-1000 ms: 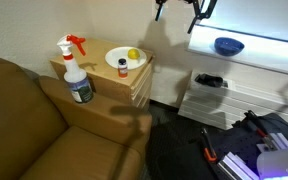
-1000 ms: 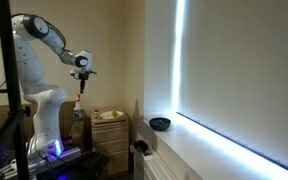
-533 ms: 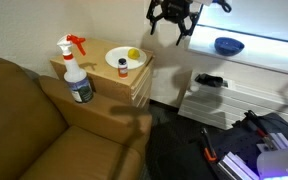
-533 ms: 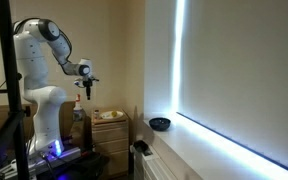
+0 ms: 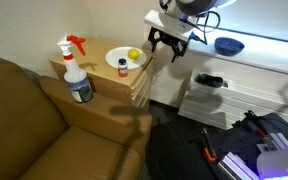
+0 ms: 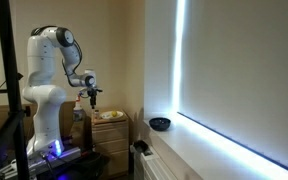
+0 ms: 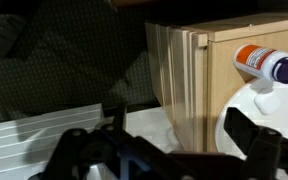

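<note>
At upper middle of an exterior view, gripper (image 5: 167, 50) is hovering w/ jaws spread, gripping nothing. Small bottle (image 5: 122, 68) is sitting beside white plate (image 5: 114, 55) atop wooden worktop (image 5: 134, 88), down-left of gripper. In wrist view, small bottle (image 7: 264, 63) is showing upper right.

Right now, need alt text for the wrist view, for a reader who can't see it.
The open tool, holding nothing, hovers beside a slatted wooden side table. At the right edge, on the table's top, a small bottle with an orange label and a dark cap is next to a white plate. A white slatted panel shows at lower left.
</note>
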Motion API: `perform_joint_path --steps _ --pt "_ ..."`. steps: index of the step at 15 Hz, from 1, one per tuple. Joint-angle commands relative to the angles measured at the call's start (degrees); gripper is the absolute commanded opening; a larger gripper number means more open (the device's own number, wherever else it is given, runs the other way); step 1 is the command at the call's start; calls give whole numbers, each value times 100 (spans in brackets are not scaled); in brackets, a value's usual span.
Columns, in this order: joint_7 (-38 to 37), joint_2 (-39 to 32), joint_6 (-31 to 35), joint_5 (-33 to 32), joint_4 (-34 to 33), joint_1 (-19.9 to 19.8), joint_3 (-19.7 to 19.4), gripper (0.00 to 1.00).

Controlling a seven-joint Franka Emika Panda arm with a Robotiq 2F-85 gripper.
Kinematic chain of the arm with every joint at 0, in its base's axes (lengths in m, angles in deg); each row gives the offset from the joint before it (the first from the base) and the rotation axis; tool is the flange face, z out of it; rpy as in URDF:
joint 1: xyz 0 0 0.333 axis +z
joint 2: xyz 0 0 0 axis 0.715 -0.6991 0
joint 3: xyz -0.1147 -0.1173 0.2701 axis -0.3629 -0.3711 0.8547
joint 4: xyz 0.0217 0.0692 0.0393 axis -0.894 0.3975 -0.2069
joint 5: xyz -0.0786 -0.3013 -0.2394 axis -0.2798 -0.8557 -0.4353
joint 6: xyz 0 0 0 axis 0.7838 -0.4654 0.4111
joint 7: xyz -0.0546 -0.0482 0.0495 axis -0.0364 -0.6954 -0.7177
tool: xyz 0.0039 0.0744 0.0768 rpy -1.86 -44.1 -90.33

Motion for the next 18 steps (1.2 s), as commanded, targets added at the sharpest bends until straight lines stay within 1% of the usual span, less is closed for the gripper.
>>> perform_joint_path --steps 1,4,5,7,10,11,12,13,15,16,17,18 --pt "29 7 -11 38 -18 212 -206 100" --pt "29 8 -11 44 -34 221 -204 100" --pt "256 -206 -26 120 -140 251 -191 100" --pt "762 -667 420 52 -297 325 -228 100" --pt "1829 -1448 1276 -15 -552 369 -349 100" --pt "2300 -1721 1455 126 -661 332 -349 100" --pt "2597 -2038 1588 76 -800 -30 -76 100" --pt "3045 -2327 1663 277 -951 -283 162 100" --pt "3701 -2988 1738 670 -1399 -1018 846 100" --pt "3515 -2288 1631 910 -884 -101 49 100" --pt "3812 -2562 1645 1075 -1081 -380 302 100" --pt "3948 -2763 1654 1122 -1245 -547 435 100"
